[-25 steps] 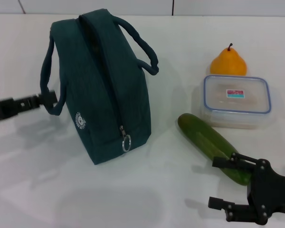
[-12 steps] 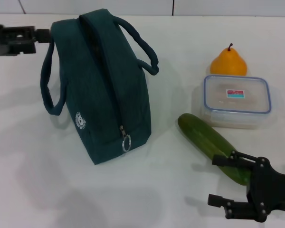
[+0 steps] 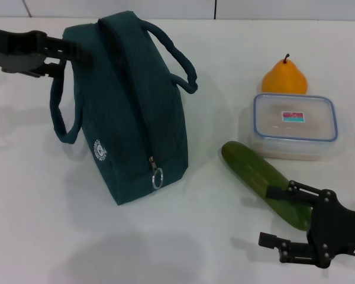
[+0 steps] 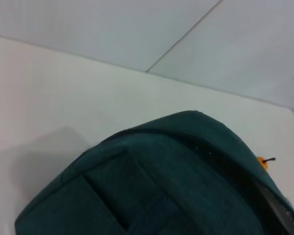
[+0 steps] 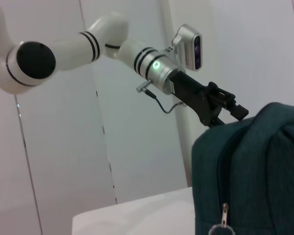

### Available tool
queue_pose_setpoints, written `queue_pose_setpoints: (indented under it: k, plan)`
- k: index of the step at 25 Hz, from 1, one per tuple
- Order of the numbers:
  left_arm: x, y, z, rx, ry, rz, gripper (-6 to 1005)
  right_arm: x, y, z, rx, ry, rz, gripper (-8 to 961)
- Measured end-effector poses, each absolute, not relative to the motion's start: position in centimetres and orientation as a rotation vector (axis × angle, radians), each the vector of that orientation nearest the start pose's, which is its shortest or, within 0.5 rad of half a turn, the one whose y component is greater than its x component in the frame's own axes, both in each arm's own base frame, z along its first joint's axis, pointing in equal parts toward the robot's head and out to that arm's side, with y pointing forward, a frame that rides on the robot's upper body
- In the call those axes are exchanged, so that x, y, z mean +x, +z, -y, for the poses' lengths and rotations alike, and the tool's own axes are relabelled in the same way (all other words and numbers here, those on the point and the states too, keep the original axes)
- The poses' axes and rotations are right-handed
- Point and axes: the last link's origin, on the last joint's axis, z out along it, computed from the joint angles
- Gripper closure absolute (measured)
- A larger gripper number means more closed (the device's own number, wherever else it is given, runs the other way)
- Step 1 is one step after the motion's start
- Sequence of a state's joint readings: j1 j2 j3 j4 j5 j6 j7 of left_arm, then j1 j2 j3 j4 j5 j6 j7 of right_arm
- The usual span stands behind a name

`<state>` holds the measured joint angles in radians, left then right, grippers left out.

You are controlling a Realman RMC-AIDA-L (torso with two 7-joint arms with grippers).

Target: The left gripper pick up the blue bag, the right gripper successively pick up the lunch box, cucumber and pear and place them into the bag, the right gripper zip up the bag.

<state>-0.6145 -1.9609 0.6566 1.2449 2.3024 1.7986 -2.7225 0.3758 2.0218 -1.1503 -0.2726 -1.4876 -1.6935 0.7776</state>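
The blue bag (image 3: 130, 106) stands upright on the white table, unzipped, with its ring pull (image 3: 157, 177) at the near end. My left gripper (image 3: 74, 59) is open at the bag's upper far-left corner, above the left loop handle (image 3: 59, 118), and holds nothing. The bag's top fills the lower part of the left wrist view (image 4: 176, 186). My right gripper (image 3: 269, 216) is open and empty at the front right, just past the near end of the cucumber (image 3: 254, 171). The lunch box (image 3: 294, 124) lies behind the cucumber, and the pear (image 3: 284, 77) stands behind the box. The right wrist view shows the bag (image 5: 255, 171) and my left gripper (image 5: 228, 115).
The white table (image 3: 59, 225) runs to a pale wall at the back. The white left arm (image 5: 88, 44) reaches in above the bag in the right wrist view.
My left gripper went forward from beside the left handle to the bag's top corner and moved right toward it. My right gripper shifted slightly; the objects did not move.
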Motion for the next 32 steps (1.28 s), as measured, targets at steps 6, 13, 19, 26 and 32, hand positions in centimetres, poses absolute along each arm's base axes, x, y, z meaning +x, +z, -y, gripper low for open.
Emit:
queue_pose_setpoints:
  k: [6,13,19,26,32]
  plan:
    - [-21.5,12.6,-36.7,-2.24,-0.301,1.724,130,28.4,-4.5,-23.8,-2.753,1.032,-0.292,139]
    - [-21.3,11.8,-36.9,-2.238,-0.244,1.731,130,28.6,-4.6,-24.0,-2.747,1.003,-0.298,139]
    - [-21.7,11.6,-37.0,-2.221,-0.238,1.758,131,28.6,-4.6,-24.1,-2.746,0.999,-0.298,140]
    - [-21.2,11.6,-37.2,-2.292,-0.251,1.684,235,28.7,-4.5,-24.1,-2.743,0.998,-0.301,140]
    - [-21.2,11.4,-37.3,-2.301,-0.2,1.676,358,28.6,-4.5,-24.1,-2.738,1.008,-0.301,140]
